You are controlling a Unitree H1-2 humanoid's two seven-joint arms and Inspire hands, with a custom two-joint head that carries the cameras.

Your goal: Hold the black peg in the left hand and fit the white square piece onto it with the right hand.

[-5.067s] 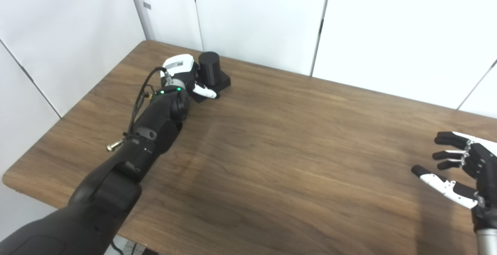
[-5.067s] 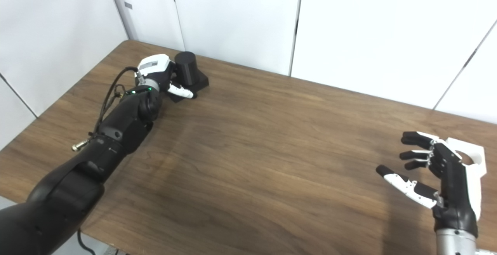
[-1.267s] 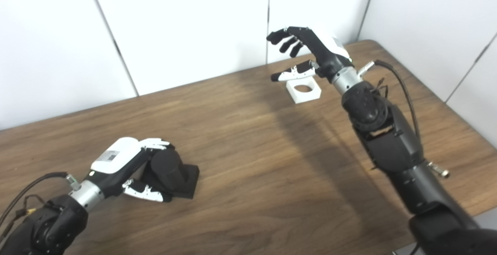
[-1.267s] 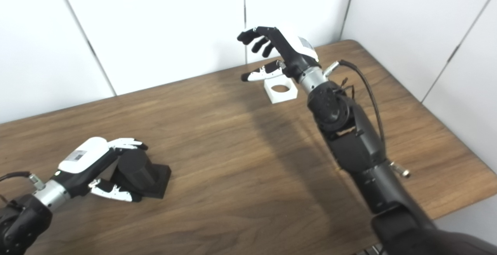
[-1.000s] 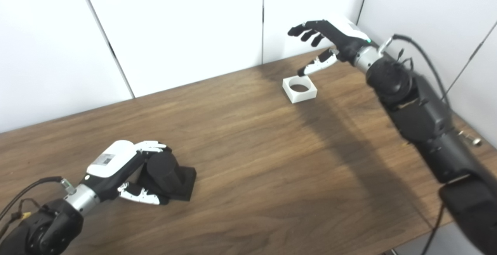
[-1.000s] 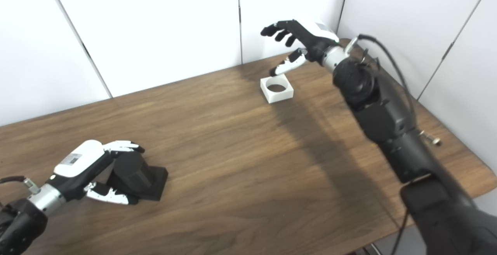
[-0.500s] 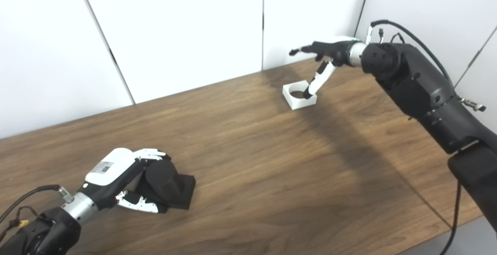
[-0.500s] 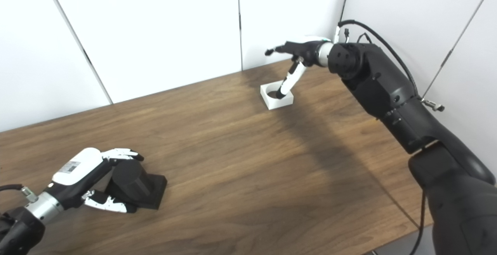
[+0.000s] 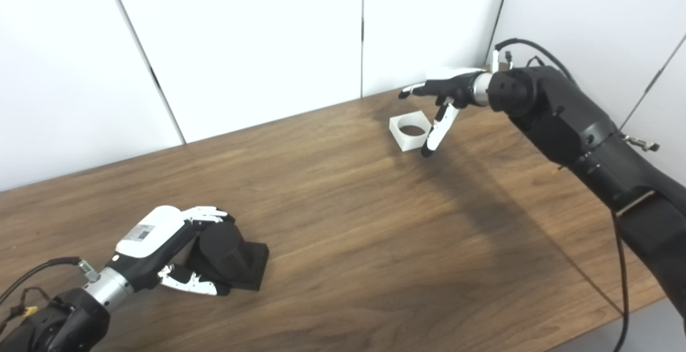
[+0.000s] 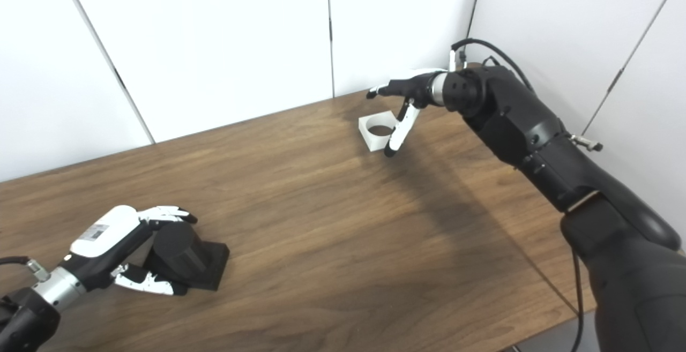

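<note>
peg grasped at left, square piece ungrasped at right

black peg [image 9: 228, 250]: short cylinder on a square base, resting on the wooden table [image 9: 343, 223] at about 8 o'clock in the scene. left hand [image 9: 161, 242]: curled round the cylinder, fingers round its far side, thumb against its near side, grasping it.

white square piece [image 9: 410, 131]: flat block with a round hole, lying on the table at about 1 o'clock, near the far edge. right hand [image 9: 442, 92]: raised just above and at 3 o'clock of the piece, fingers spread and holding nothing, thumb hanging down past the piece's right corner; contact there not discernible. white wall panels [image 9: 241, 36] behind.
</note>
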